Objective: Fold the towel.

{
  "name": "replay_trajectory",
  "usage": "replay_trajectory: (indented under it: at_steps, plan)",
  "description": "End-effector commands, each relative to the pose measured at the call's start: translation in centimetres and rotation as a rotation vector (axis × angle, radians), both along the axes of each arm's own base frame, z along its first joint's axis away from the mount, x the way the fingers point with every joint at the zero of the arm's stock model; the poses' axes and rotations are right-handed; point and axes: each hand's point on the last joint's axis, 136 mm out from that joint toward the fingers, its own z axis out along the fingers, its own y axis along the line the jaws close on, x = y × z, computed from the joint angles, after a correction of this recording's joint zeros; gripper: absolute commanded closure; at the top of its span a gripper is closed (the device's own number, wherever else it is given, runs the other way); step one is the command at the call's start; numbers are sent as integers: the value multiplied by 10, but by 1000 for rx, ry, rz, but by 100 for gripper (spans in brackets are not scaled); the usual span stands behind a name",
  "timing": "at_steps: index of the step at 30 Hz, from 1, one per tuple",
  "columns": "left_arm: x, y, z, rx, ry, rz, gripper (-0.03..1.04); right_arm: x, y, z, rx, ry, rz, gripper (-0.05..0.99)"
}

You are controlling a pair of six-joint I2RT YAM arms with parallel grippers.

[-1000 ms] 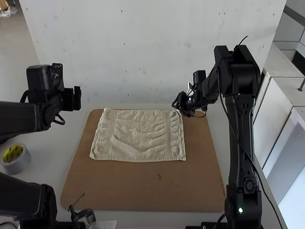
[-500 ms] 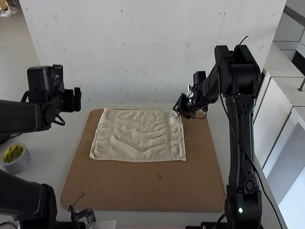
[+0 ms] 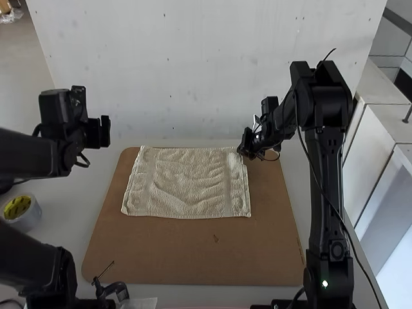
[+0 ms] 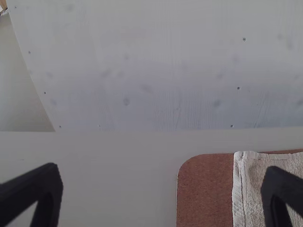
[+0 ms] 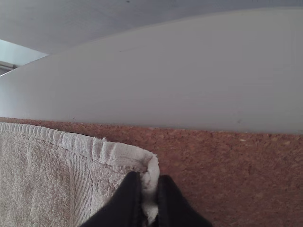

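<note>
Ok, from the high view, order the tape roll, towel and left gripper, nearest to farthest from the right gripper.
1. Towel, far right corner in the right gripper.
2. Left gripper, left of the towel.
3. Tape roll, near the left edge.

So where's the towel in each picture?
High view: the towel, spread on the board's far half.
Left wrist view: one end, partly behind a finger of the left gripper.
Right wrist view: a corner, between the right gripper's fingers.
Shared landmark: the brown board under it.

likely a robotics lab: left arm (image 3: 29, 156), right arm (image 3: 327, 174), tape roll (image 3: 29, 219).
</note>
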Motion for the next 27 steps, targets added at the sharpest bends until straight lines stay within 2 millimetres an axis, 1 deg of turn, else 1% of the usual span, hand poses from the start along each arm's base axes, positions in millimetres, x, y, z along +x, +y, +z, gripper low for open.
replay_trajectory:
  at_steps: [1,2,7,9,13,16,18,19,23,27]
  plan:
    - [14,-1,-10,-8,-12,-11,9,17,-14,22,-3,-59,-23,91]
    - [20,-1,-10,-8,-24,-10,9,16,-15,23,-3,-57,-25,91]
    - [52,1,-25,-39,-1,-12,9,9,-19,33,-2,-67,-27,91]
    - [63,-7,-33,-50,16,-32,9,5,-19,33,-3,-64,-26,91]
    - [85,-26,-51,-74,54,-66,9,-1,-19,42,-5,-78,-22,91]
    - [102,-43,-71,-76,91,-103,9,-4,-18,46,-4,-82,-20,91]
    - [114,-51,-85,-76,114,-119,9,-4,-16,50,-3,-90,-15,91]
    - [120,-54,-89,-74,117,-126,9,-4,-15,51,-3,-90,-14,91]
    - [146,-58,-108,-61,133,-142,9,-9,-10,53,-3,-91,-2,91]
    - [167,-59,-112,-32,132,-156,9,-13,-4,55,-1,-92,11,91]
